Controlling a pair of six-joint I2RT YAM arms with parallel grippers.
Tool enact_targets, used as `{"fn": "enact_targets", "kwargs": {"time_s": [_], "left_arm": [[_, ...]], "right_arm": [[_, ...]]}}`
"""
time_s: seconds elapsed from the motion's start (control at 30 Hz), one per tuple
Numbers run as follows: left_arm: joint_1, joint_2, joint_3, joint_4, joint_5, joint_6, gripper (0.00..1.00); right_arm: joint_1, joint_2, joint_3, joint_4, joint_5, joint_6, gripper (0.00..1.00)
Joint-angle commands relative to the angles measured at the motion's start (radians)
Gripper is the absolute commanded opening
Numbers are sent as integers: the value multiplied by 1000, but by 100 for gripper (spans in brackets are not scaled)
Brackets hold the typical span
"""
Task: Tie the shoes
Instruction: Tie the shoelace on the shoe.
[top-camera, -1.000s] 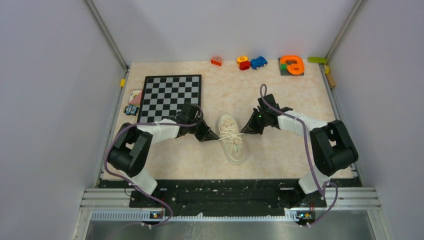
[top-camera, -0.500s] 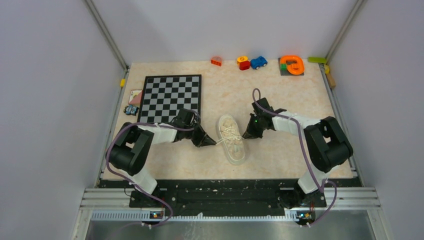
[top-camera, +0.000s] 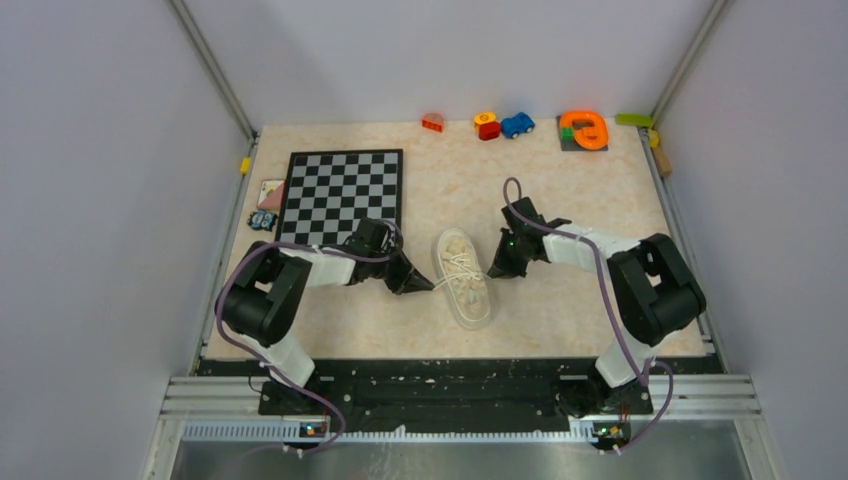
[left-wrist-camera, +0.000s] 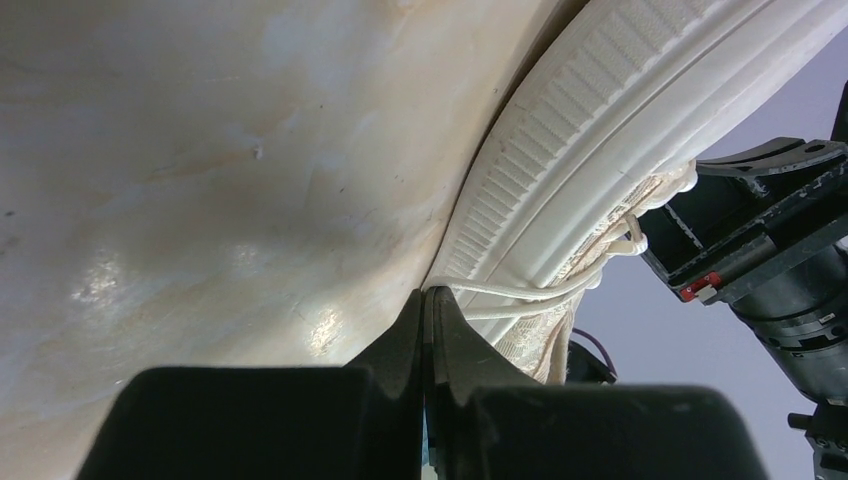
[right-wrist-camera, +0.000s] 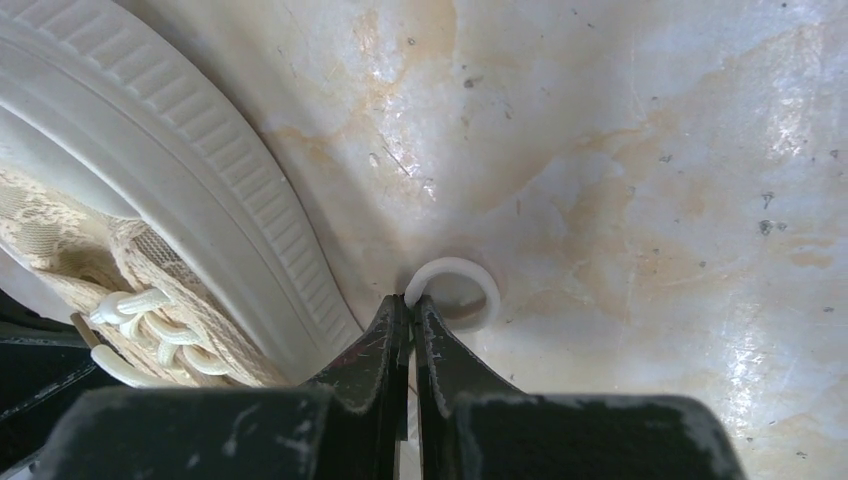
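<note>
The cream sneaker (top-camera: 463, 279) lies in the middle of the table, toe toward the back, white laces crossed over its tongue. My left gripper (top-camera: 424, 286) sits low at its left side, shut on a white lace (left-wrist-camera: 520, 292) that runs taut from the jaw tips (left-wrist-camera: 425, 292) across the ribbed sole (left-wrist-camera: 600, 110). My right gripper (top-camera: 489, 271) rests low on the shoe's right side. It is shut (right-wrist-camera: 410, 300) on a lace end that curls into a small loop (right-wrist-camera: 470, 270) on the tabletop beside the sole (right-wrist-camera: 170, 150).
A chessboard (top-camera: 343, 192) lies at the back left, with small cards and a toy (top-camera: 266, 203) by its left edge. Along the back edge stand a red block (top-camera: 433, 122), a yellow-red toy (top-camera: 487, 124), a blue car (top-camera: 517, 124) and an orange ring (top-camera: 584, 129).
Both grippers have dropped lower and slightly nearer beside the shoe, still holding the laces. In the last half second almost nothing has moved.
</note>
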Motion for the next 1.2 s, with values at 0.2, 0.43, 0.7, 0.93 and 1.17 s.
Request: {"fn": "enact_targets", "kwargs": {"time_s": [0.2, 0.43, 0.7, 0.93, 1.17], "left_arm": [[19, -8, -40, -61, -69, 57, 0], [20, -148, 60, -184, -101, 172, 41], [56, -408, 180, -367, -248, 400, 71], [113, -603, 120, -364, -481, 602, 79], [131, -862, -156, -91, -741, 840, 93]], "right_arm": [[-15, 4, -85, -121, 197, -51, 0], [-70, -103, 24, -160, 175, -82, 33], [-197, -417, -11, -4, 150, -182, 83], [-229, -519, -84, 252, 154, -299, 83], [-233, -704, -401, 756, 221, -480, 86]]}}
